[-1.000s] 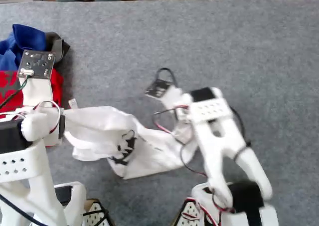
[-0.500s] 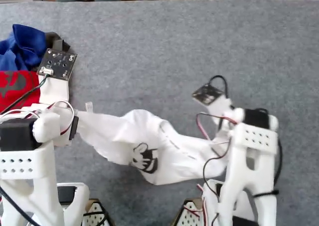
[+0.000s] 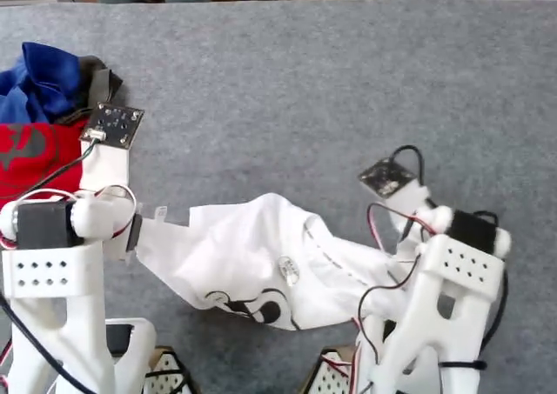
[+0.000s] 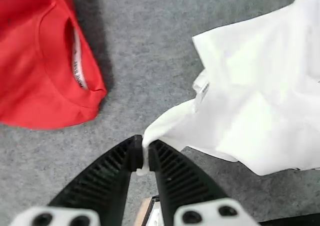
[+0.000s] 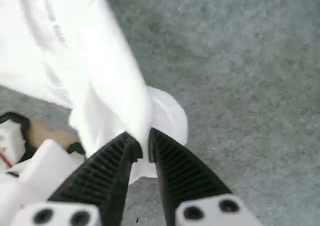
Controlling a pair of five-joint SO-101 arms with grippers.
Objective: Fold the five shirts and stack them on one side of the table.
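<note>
I have the white shirt [image 3: 261, 259] stretched between both arms over the grey counter [image 3: 305, 81]. My left tool [image 4: 143, 155] is pinched almost closed on a corner at the white shirt's left end. My right tool [image 5: 142, 147] is clamped just as tight on a fold at its right end. The red shirt [image 3: 39, 150] lies left of the white shirt, near but apart. The blue shirt [image 3: 48, 76] is bunched farther from the white shirt, touching the red one.
</note>
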